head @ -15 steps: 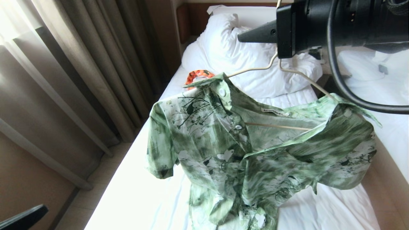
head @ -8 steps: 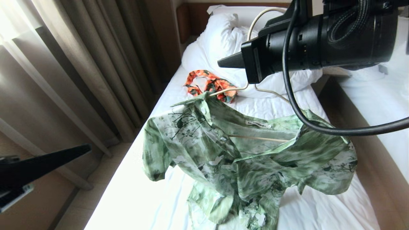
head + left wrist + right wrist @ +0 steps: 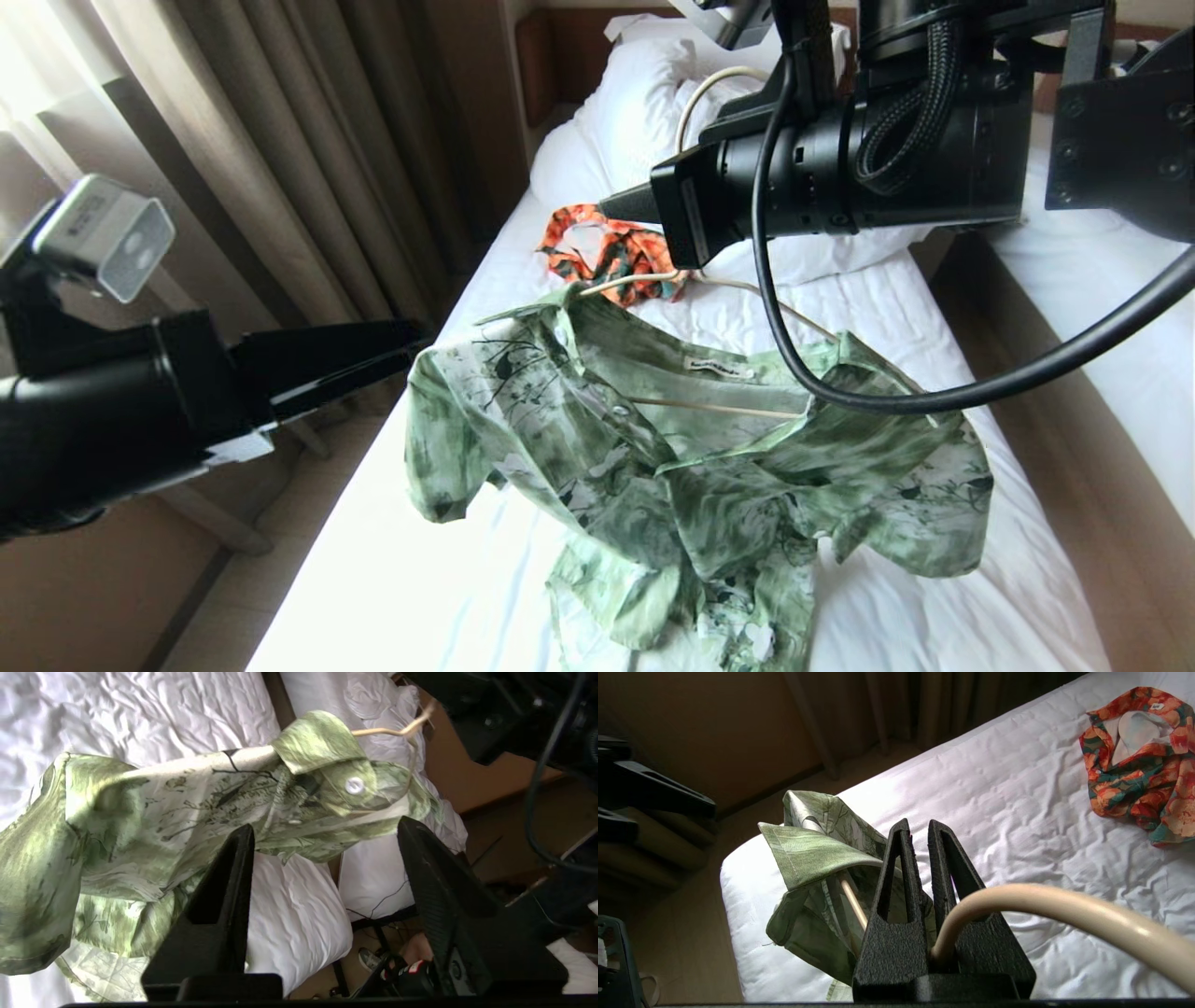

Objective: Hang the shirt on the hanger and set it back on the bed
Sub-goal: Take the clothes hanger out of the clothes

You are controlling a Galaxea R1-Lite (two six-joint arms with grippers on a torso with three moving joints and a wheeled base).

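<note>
The light green flowered shirt [image 3: 691,467] hangs on the cream wire hanger [image 3: 635,278], its hem and lower front bunched on the bed [image 3: 392,597]. My right gripper [image 3: 621,203] is above the collar, shut on the hanger's hook [image 3: 1064,907], which sits deep between its jaws. The hanger's bar [image 3: 719,408] shows inside the open neck. My left gripper [image 3: 418,342] reaches in from the left, level with the shirt's left shoulder. In the left wrist view the left gripper [image 3: 324,826] stands open with nothing between its fingers, the shirt's collar and shoulder [image 3: 154,812] just beyond the tips.
An orange-and-green floral garment [image 3: 611,252] lies near the pillow and duvet [image 3: 653,121] at the bed's head. Curtains [image 3: 280,187] hang along the left. A second white bed [image 3: 1120,308] lies to the right across a wooden gap.
My right gripper has come down and left with the hanger, and the shirt has sunk lower onto the bed. My left arm has swung in from the left and its gripper has opened.
</note>
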